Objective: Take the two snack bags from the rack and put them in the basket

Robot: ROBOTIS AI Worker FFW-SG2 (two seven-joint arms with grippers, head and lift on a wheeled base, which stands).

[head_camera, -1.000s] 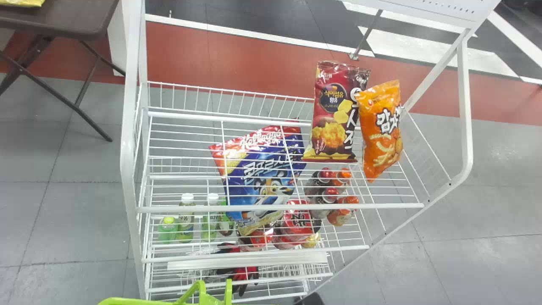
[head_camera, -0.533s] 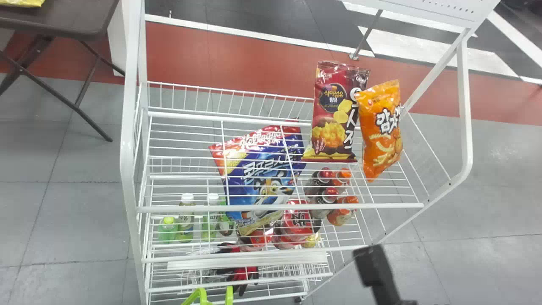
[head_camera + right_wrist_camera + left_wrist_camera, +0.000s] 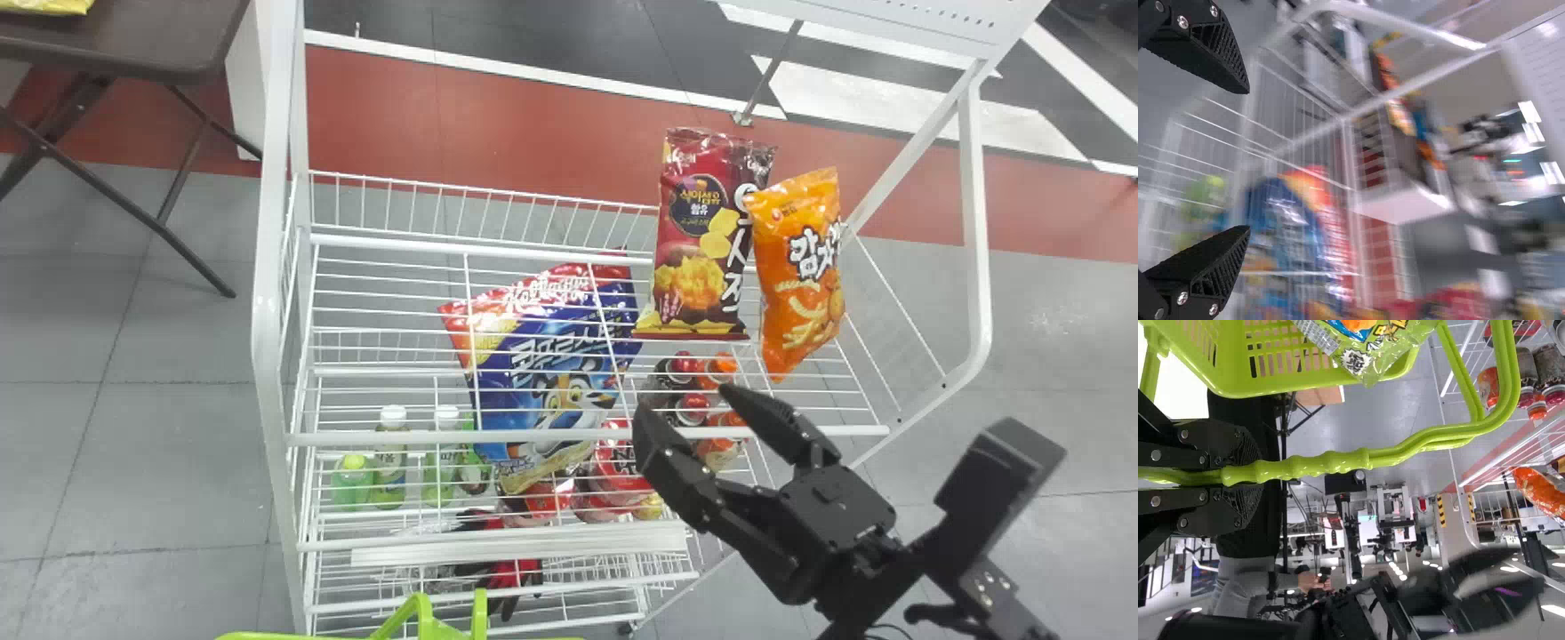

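Observation:
My right gripper (image 3: 686, 407) stands open before the rack's front rail, below the dark red snack bag (image 3: 698, 240) and the orange snack bag (image 3: 800, 276), which stand side by side on the top shelf. Nothing is between its fingers; in the right wrist view that gripper (image 3: 1248, 160) is apart from the rack. The basket's green handle (image 3: 428, 622) rises at the head view's bottom edge. In the left wrist view my left gripper (image 3: 1250, 479) is shut on the handle of the green basket (image 3: 1271, 387), which holds a green snack bag (image 3: 1388, 350).
A blue cereal bag (image 3: 556, 373) leans on the white rack's (image 3: 587, 435) top shelf, left of the dark red bag. Bottles (image 3: 391, 462) and red packs (image 3: 622, 462) are lower down. The rack's right frame post (image 3: 976, 222) stands beside the orange bag.
The right arm has come in from the bottom edge and moved up to the rack's front, its gripper now in full view. The green handle dipped and rose again; the bags have not moved.

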